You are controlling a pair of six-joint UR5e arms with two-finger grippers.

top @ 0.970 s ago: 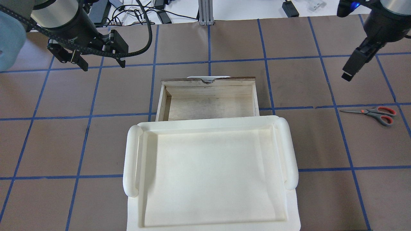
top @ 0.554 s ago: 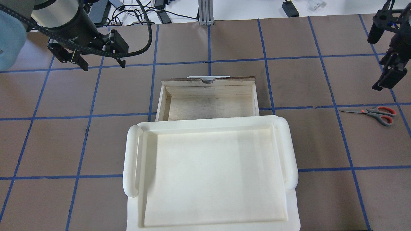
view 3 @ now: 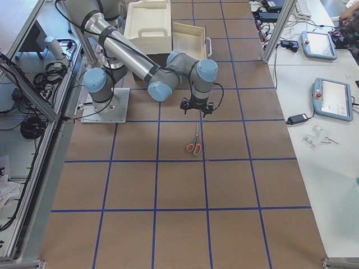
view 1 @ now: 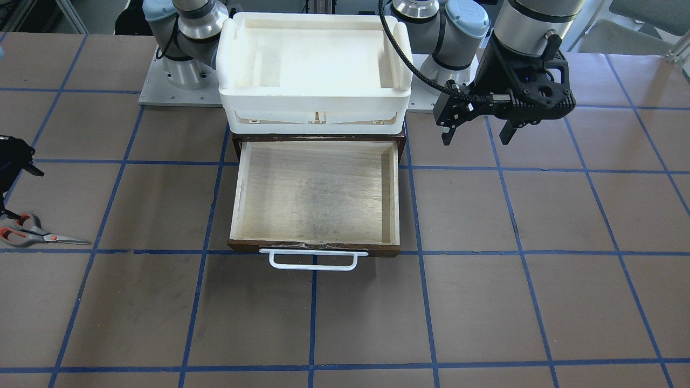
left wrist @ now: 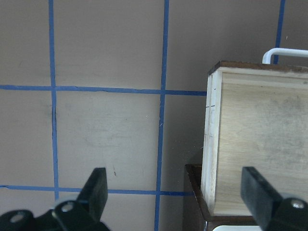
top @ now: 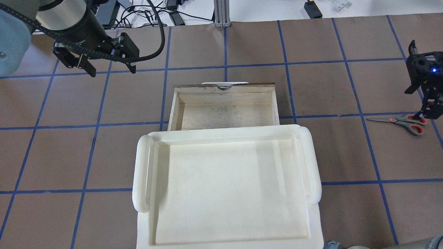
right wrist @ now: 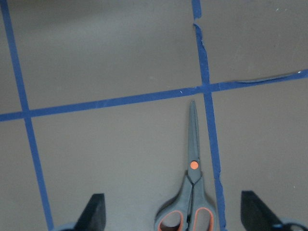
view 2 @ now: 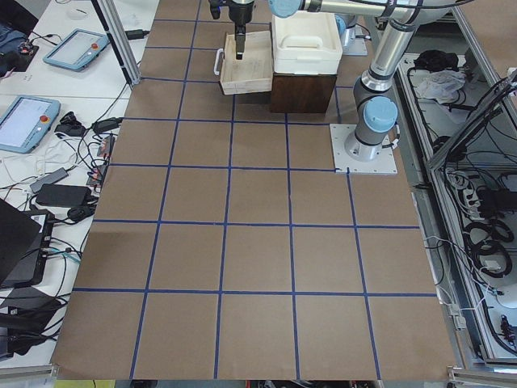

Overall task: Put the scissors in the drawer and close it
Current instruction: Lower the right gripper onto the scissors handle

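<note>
The scissors (top: pixel 398 121) lie flat and closed on the table at the far right, blades pointing toward the drawer; they also show in the front view (view 1: pixel 33 232) and the right wrist view (right wrist: pixel 192 192). The drawer (top: pixel 225 112) stands pulled open and empty, with its white wire handle (view 1: pixel 313 260) on the far side. My right gripper (right wrist: pixel 173 214) is open and hovers well above the scissors' handles; it also shows in the overhead view (top: pixel 425 114). My left gripper (top: pixel 112 72) is open and empty, raised to the left of the drawer (left wrist: pixel 260 144).
A white plastic tray (top: pixel 142 173) sits on top of the dark cabinet that the drawer slides out of. Blue tape lines grid the brown table. Cables and devices lie beyond the table's far edge (top: pixel 152 14).
My right gripper has swung to the right and come down toward the scissors' handles. The left arm has barely moved. The scissors and drawer have not moved.
</note>
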